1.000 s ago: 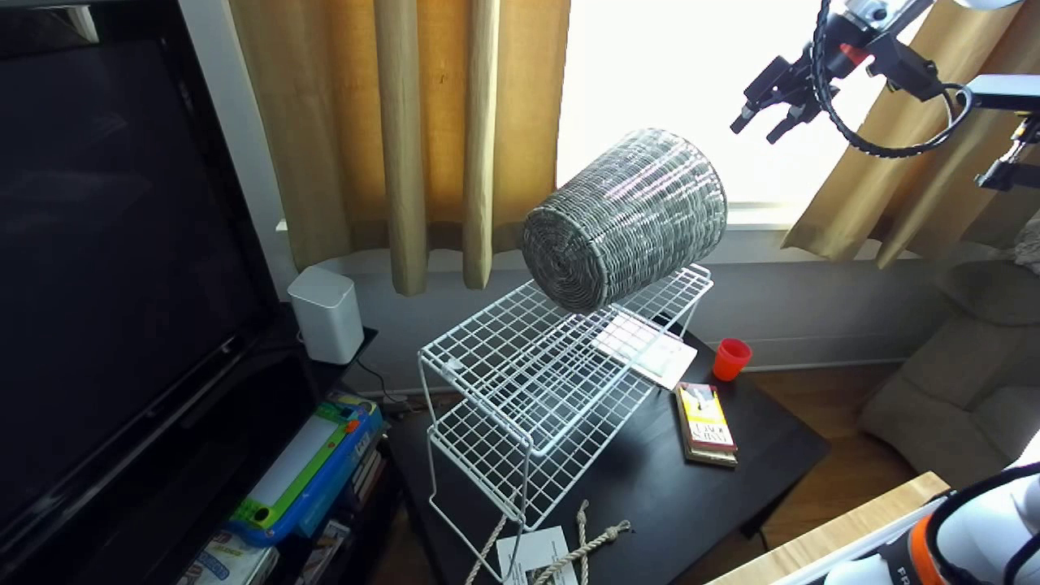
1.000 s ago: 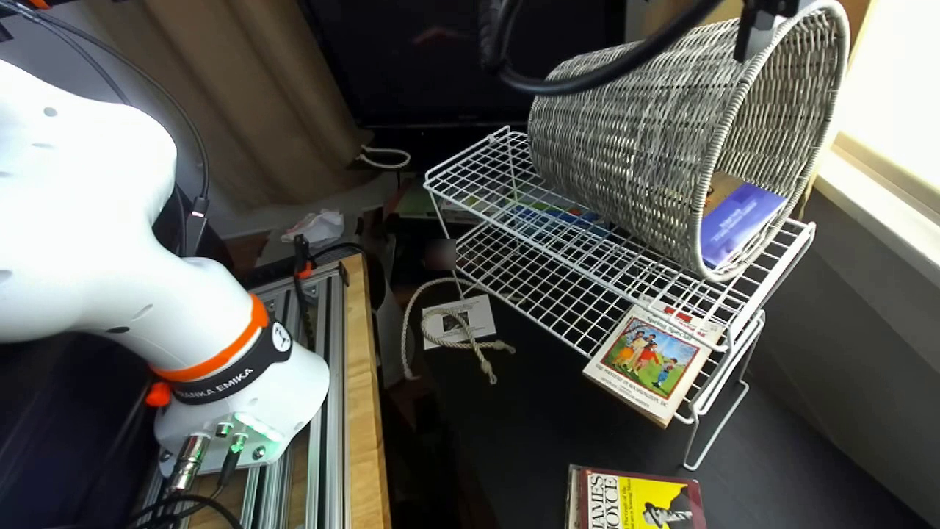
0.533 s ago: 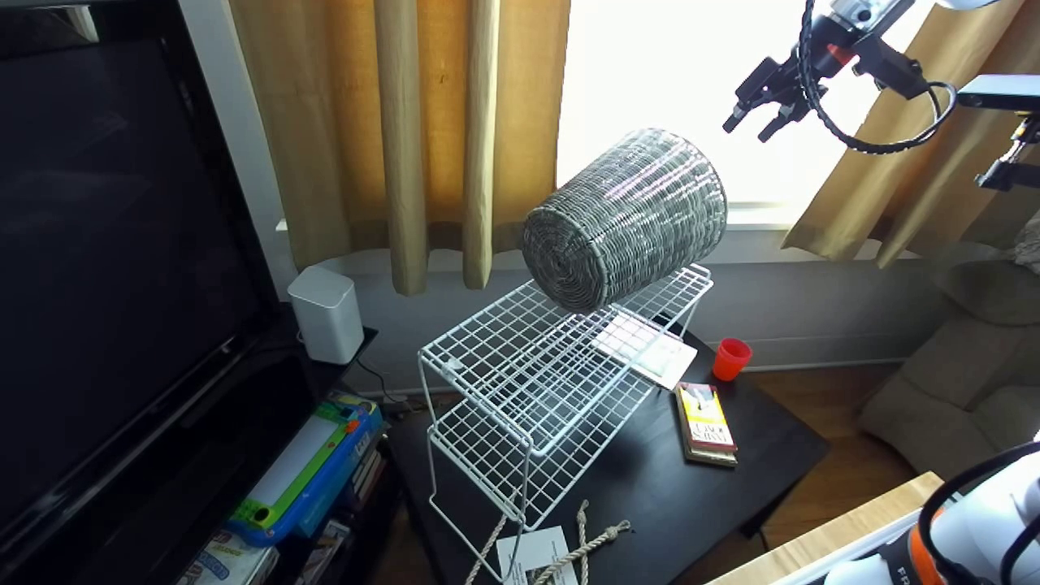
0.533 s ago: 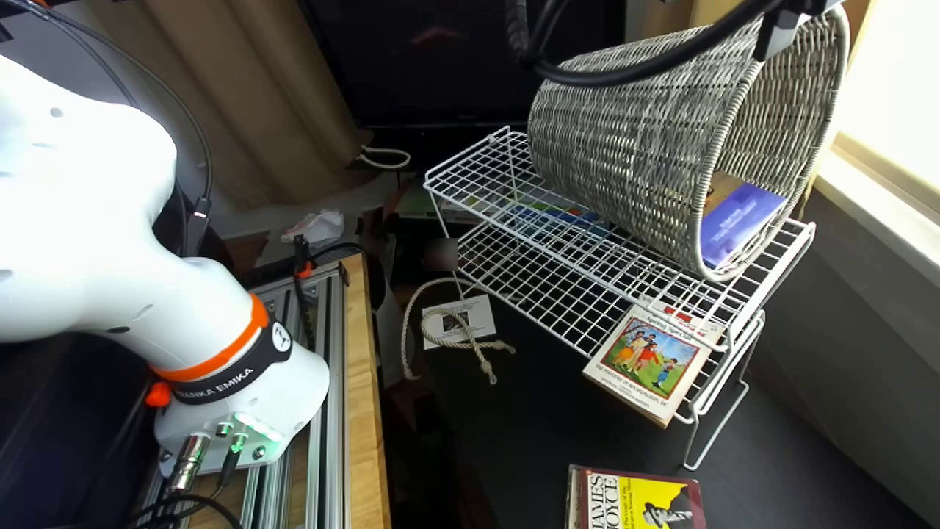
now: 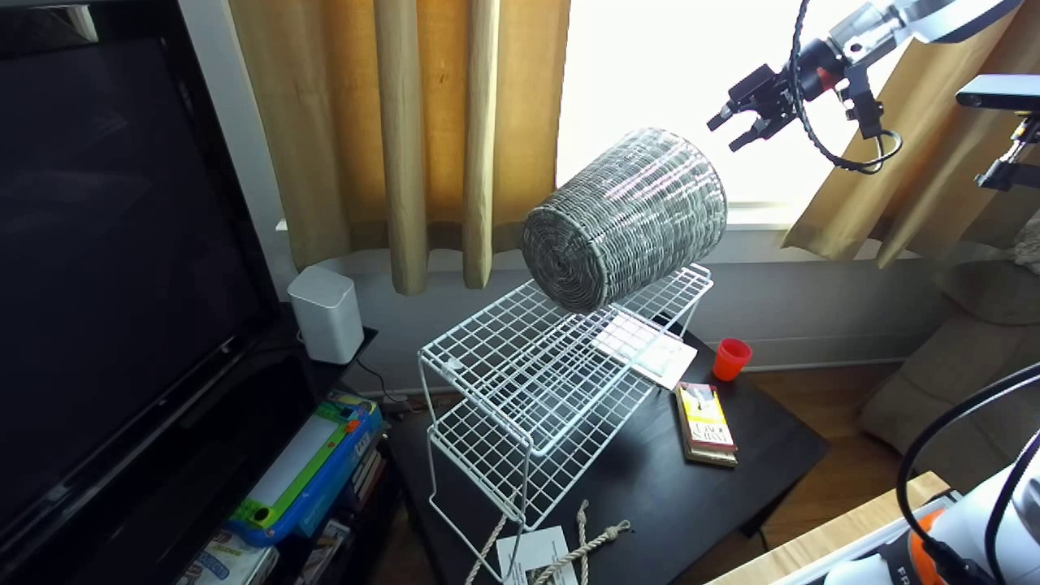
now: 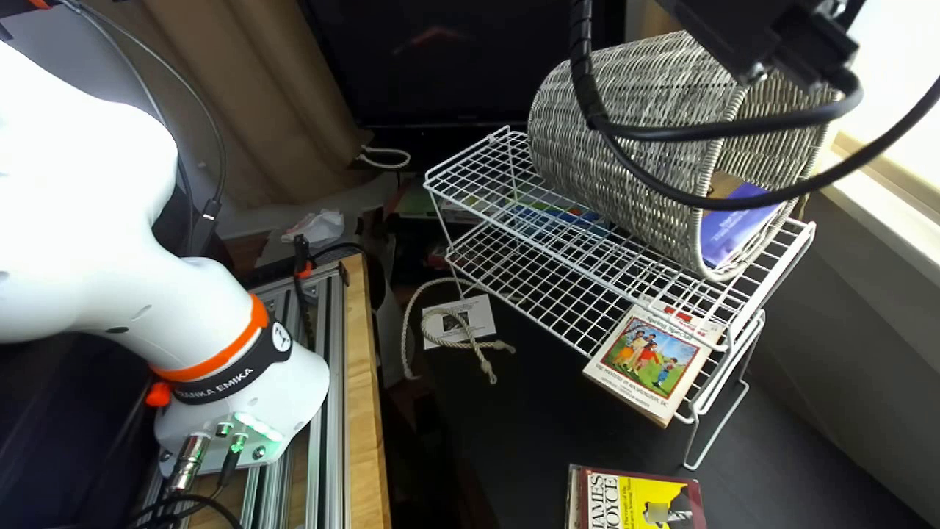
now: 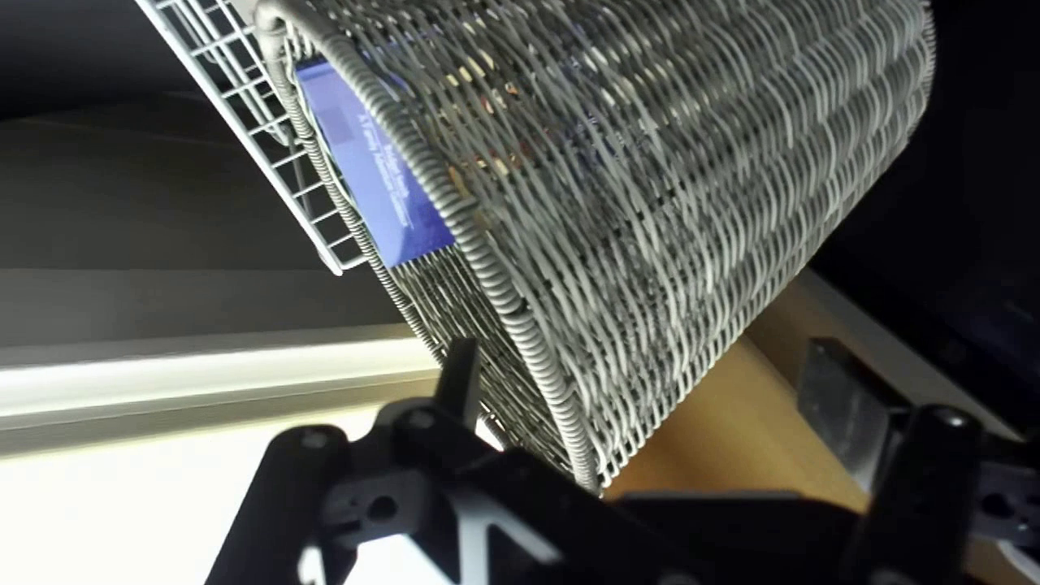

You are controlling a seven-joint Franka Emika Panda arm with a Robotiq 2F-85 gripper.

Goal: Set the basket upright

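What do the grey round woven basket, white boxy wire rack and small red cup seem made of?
The grey round woven basket looks like wicker with some sheen; interlaced strands show, natural or synthetic unclear. The white boxy wire rack seems coated metal: thin, evenly white rods. The small red cup is likely plastic, uniformly coloured.

a black band point(image 6: 239, 372) on the robot base point(image 6: 283, 393) is carrying "franka emika" in white, the first letter hardly showing, beside a round white emblem point(image 6: 281, 337). a paperback point(image 6: 650, 367) is reading "spring special" near the top and "the mystery in washington, dc" near the bottom. a red and yellow book point(image 6: 635, 499) is bearing "james joyce"; in an exterior view its cover point(image 5: 705, 414) is showing the name upside down. print on a white card point(image 6: 476, 311) and a blue-purple book point(image 7: 370, 171) is coming out too small to read.
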